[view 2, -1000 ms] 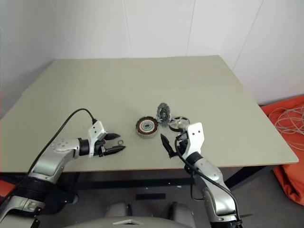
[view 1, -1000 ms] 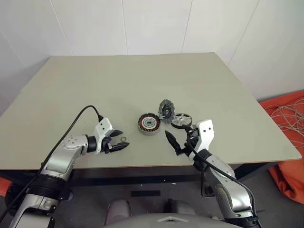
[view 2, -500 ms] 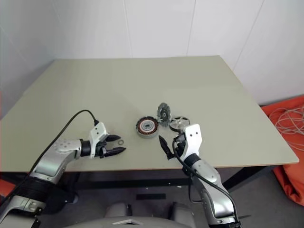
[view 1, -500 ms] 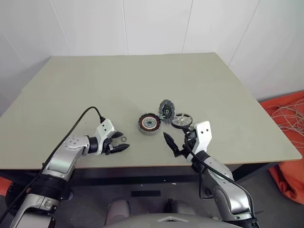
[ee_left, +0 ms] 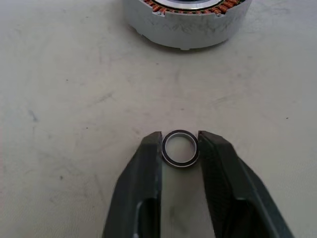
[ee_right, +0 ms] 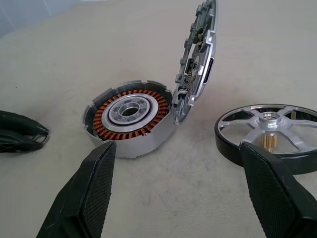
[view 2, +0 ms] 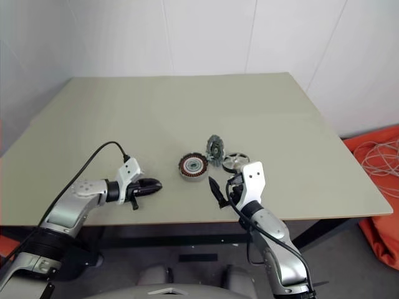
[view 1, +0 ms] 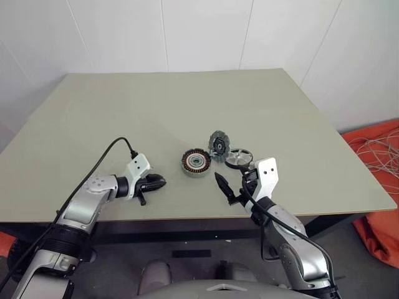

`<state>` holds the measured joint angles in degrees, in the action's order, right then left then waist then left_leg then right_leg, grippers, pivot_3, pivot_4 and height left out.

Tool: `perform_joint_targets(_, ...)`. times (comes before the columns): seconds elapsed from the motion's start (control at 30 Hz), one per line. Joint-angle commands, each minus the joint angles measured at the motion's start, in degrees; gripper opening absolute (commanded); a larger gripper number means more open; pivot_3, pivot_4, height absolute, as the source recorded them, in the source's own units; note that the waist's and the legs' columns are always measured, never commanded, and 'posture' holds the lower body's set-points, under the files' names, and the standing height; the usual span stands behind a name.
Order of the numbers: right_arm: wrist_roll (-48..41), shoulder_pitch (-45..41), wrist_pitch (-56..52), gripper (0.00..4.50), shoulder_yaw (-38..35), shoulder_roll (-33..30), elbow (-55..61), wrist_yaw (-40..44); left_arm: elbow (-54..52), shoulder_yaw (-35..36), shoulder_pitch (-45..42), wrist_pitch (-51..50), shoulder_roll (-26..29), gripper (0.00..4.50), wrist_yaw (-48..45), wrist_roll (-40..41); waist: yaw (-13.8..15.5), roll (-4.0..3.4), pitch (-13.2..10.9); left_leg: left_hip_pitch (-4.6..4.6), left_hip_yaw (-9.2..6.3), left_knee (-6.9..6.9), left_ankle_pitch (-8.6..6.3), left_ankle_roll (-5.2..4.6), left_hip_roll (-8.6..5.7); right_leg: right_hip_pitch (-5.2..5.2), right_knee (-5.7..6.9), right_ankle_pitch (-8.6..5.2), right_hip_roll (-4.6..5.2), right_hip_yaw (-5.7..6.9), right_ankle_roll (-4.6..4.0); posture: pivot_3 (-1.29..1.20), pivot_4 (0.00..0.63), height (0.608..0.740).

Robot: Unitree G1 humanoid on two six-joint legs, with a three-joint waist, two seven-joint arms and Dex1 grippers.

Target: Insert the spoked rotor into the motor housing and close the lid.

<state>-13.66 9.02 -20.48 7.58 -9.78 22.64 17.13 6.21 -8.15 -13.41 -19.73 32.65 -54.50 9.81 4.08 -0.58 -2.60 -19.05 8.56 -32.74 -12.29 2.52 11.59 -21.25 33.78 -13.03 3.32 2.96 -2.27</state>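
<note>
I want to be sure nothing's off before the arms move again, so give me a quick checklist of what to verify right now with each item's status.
1. Left gripper closed on the small ring: ok, a finger on each side of it.
2. Ring lifted off the table: cannot tell.
3. Right gripper open and empty: ok, fingers spread wide.
4. Motor housing flat, windings up, cavity free: ok.
5. Spoked rotor flat on the table, not gripped: ok.
6. Lid lying flat: not ok, it stands on edge against the housing.
</note>
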Motion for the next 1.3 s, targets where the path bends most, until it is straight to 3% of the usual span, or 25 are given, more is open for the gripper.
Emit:
perform_joint_targets(0.03,0.0,-0.9,0.6,4.5,0.2,0.3,2.6,-0.2,0.3,-0.9,-0.5,0.5,-0.1,0.69,-0.3,-0.6,0.0,0.0,0.0,0.0,0.0,0.0,0.0,0.0,0.0,0.0,0.0,0.0,0.0,0.0,0.0,0.0,0.0,0.74)
perform_joint_targets(0.67,0.2,-0.2,1.1,4.5,-0.1,0.1,2.4,0.1,-2.9,-1.6,-6.9,-0.6,-6.7,0.69,2.7,0.5,0.0,-0.02,0.0,-0.09,0.02,0.04,0.04,0.06,0.0,-0.1,0.0,0.15,0.0,0.0,-0.33,0.0,0.0,0.74)
perform_joint_targets(0.93,-0.3,-0.8,1.1,4.5,-0.7,-0.3,1.3,0.8,-2.7,-2.2,-8.8,-2.0,-10.2,0.69,5.0,0.5,0.4,-0.03,-0.1,-0.06,0.02,0.01,0.04,0.06,-0.01,-0.03,0.01,-0.02,0.02,0.01,-0.02,0.0,0.0,0.74)
perform_joint_targets(1.3,0.1,0.4,4.0,4.5,-0.7,-0.4,-0.8,1.7,-7.6,-2.1,-5.8,-5.4,-5.5,0.69,1.2,1.9,0.2,-0.07,-0.1,-0.09,0.01,0.05,0.04,0.06,0.0,-0.1,0.0,-0.03,0.0,0.02,-0.03,0.0,0.0,0.74)
